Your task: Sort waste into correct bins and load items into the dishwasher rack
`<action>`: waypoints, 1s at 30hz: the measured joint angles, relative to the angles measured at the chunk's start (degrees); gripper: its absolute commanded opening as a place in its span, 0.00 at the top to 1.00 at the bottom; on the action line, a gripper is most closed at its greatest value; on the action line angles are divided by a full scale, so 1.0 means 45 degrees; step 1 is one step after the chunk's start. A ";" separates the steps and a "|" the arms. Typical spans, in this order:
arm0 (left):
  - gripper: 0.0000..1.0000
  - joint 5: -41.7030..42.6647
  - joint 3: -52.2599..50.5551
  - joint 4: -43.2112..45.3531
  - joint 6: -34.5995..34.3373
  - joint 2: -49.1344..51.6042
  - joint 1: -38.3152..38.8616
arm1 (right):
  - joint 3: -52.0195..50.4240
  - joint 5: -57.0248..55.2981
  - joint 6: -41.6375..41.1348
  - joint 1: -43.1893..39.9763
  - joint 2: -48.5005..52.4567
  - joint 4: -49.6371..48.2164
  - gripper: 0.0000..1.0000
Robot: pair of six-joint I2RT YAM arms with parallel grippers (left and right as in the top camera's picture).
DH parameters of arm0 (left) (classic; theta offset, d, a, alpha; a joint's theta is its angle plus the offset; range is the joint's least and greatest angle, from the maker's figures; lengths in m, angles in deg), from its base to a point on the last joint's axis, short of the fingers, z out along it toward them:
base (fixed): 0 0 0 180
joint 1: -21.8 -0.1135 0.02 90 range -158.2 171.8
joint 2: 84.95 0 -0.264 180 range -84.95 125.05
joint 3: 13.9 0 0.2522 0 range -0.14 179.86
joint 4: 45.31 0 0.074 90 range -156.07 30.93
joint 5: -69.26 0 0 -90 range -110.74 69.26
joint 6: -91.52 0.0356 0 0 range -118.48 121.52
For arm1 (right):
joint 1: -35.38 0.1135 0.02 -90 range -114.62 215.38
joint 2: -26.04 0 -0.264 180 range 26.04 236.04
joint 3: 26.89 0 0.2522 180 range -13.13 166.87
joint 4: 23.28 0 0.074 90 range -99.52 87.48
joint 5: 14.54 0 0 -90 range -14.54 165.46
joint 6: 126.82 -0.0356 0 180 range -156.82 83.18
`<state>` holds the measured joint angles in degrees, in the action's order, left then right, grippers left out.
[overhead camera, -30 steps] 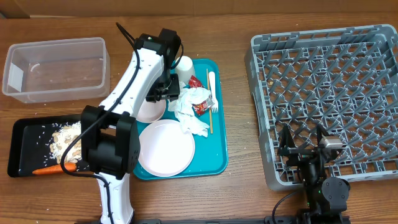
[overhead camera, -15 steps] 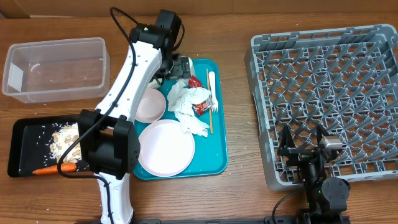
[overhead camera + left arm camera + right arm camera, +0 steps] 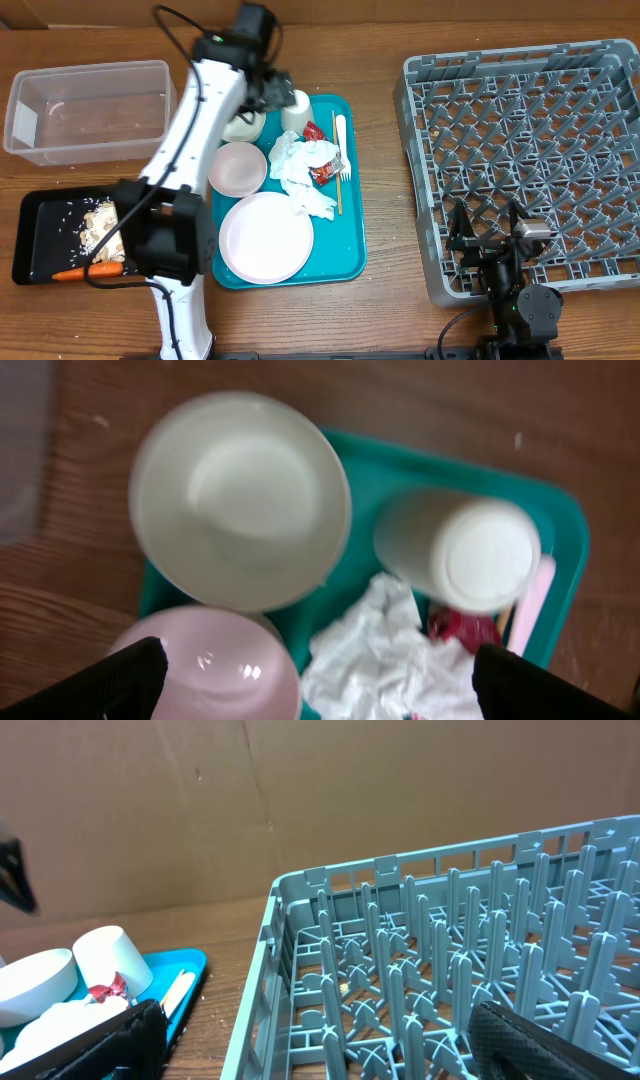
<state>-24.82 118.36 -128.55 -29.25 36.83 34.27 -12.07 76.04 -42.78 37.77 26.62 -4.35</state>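
Note:
My left gripper (image 3: 266, 95) hangs open and empty above the far left corner of the teal serving tray (image 3: 350, 240). In its wrist view its black fingers (image 3: 112, 682) frame a white bowl (image 3: 240, 500), a white cup (image 3: 460, 550), a second bowl (image 3: 210, 665) and crumpled napkins (image 3: 380, 660). Overhead, the plate (image 3: 266, 237), fork (image 3: 341, 135), wooden stick (image 3: 336, 175), napkins (image 3: 305, 170) and red wrapper (image 3: 322, 172) lie on that tray. The grey rack (image 3: 525, 165) stands at the right. My right gripper (image 3: 490, 242) is open at its near edge.
A clear tub (image 3: 90, 110) sits at the far left. In front of it, a black tray (image 3: 35, 215) holds beige food scraps (image 3: 105, 222) and a carrot (image 3: 85, 271). The right wrist view looks along the rack wall (image 3: 262, 970) toward the cup (image 3: 110, 960).
My left gripper has opened wide, risen and swung toward the far edge, uncovering the far bowl. The right arm has stayed still.

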 measured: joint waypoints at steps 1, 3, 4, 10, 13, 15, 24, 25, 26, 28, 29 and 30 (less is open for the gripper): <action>0.00 -0.0248 0.0568 -0.0136 -0.0136 -0.0034 -0.0529 | 0.0000 0.0005 0.0000 0.0000 0.0000 -0.0005 0.00; 0.00 -0.0442 0.1273 -0.0466 -0.0194 -0.0151 -0.1549 | 0.0000 0.0005 0.0005 0.0000 0.0000 0.0000 0.00; 0.00 -0.0457 0.1423 -0.0491 -0.0194 -0.0219 -0.1938 | 0.0000 0.0005 0.0005 0.0000 0.0000 0.0000 0.00; 0.00 -0.0491 0.1549 -0.1001 -0.0204 -0.0461 -0.4439 | 0.0000 0.0005 0.0010 0.0000 0.0000 0.0000 0.00; 0.00 -0.0486 0.1511 -0.1001 -0.0204 -0.0461 -0.4857 | 0.0000 0.0000 0.0010 0.0000 0.0000 -0.0005 0.00; 0.00 -0.0491 0.1506 -0.1005 -0.0204 -0.0461 -0.5076 | 0.0000 0.0000 0.0005 -0.0005 0.0000 0.0000 0.00; 0.00 -0.0486 0.1496 -0.1030 -0.0204 -0.0461 -0.5212 | 0.0000 0.2851 -0.3483 0.0000 0.0019 -0.4726 0.00; 0.00 -0.0491 0.1496 -0.1030 -0.0204 -0.0461 -0.5212 | 0.0000 0.3152 -0.4099 0.0000 0.0000 -0.5226 0.00; 0.00 -0.0486 0.1496 -0.1035 -0.0204 -0.0461 -0.5212 | 0.0000 0.3361 -0.4843 0.0000 0.0000 -0.5625 0.00; 0.00 -0.0486 0.1496 -0.1030 -0.0204 -0.0461 -0.5212 | 0.0000 0.3589 -0.6207 0.0000 0.0000 -0.5960 0.00; 0.00 -0.0486 0.1496 -0.1035 -0.0204 -0.0461 -0.5212 | 0.0000 0.3711 -0.6766 0.0000 0.0005 -0.6125 0.00; 0.00 -0.0491 0.1496 -0.1030 -0.0204 -0.0461 -0.5212 | 0.0000 0.3832 -0.7184 0.0000 0.0015 -0.6416 0.00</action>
<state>-27.02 125.09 -133.18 -30.16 34.75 10.82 -12.07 93.29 -75.10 37.77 26.68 -33.23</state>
